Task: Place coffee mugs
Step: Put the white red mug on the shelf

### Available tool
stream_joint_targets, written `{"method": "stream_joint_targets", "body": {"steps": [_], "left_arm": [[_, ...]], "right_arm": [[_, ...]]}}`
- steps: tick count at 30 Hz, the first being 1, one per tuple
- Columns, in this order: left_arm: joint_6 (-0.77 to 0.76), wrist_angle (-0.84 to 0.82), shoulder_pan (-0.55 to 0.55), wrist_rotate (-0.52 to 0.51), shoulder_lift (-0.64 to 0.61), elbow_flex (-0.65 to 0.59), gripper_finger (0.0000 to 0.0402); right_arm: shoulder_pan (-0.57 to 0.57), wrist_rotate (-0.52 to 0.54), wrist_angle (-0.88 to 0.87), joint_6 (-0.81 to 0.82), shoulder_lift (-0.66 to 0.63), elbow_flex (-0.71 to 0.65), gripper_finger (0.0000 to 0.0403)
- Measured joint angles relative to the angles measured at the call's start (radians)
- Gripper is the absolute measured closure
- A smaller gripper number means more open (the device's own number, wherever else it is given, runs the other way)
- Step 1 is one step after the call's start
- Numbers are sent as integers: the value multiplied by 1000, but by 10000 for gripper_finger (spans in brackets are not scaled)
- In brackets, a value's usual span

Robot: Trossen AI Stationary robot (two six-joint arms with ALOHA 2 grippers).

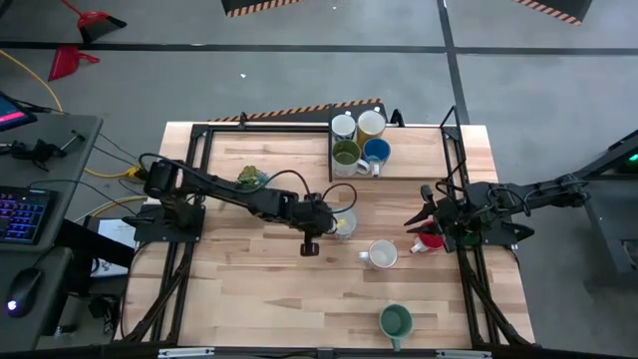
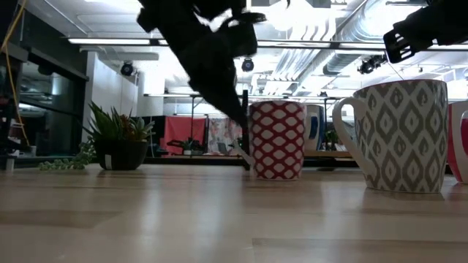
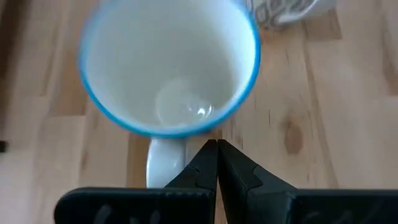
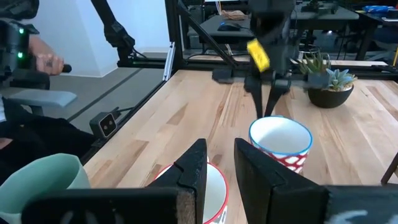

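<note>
A red-and-white patterned mug with a blue rim (image 3: 168, 68) stands on the table at mid-table (image 1: 345, 225). My left gripper (image 3: 216, 149) is shut and points down beside its handle (image 3: 163, 167). A red mug (image 1: 431, 241) stands to the right. My right gripper (image 4: 219, 163) is open over the red mug's rim (image 4: 214, 186). A grey-patterned mug (image 1: 382, 254) and a teal green mug (image 1: 396, 321) stand nearer the front. White (image 1: 343, 127), cream (image 1: 371, 123), olive (image 1: 346, 153) and blue (image 1: 376, 152) mugs stand in the tray (image 1: 419, 172). My left gripper's shut fingertips (image 3: 211, 155) stand at the blue-rimmed mug's outer wall, just beside the handle, coming from above. I cannot tell whether they touch the mug. The mug stands upright on the table (image 2: 276, 139).
A small potted plant (image 1: 251, 178) stands on the table behind my left arm, and shows in the low view (image 2: 121, 142). Black frame rails (image 1: 199, 160) run along the table's left, right and far sides. A person's hand (image 4: 46, 61) shows beyond the table.
</note>
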Motion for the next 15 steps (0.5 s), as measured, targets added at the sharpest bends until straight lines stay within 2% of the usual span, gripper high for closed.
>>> {"method": "stream_joint_targets", "body": {"steps": [5, 15], "left_arm": [[24, 20, 0, 14, 68, 32, 401], [105, 17, 10, 16, 160, 176, 401]], "right_arm": [[0, 0, 4, 0, -1, 0, 339], [0, 0, 4, 0, -1, 0, 339]]}}
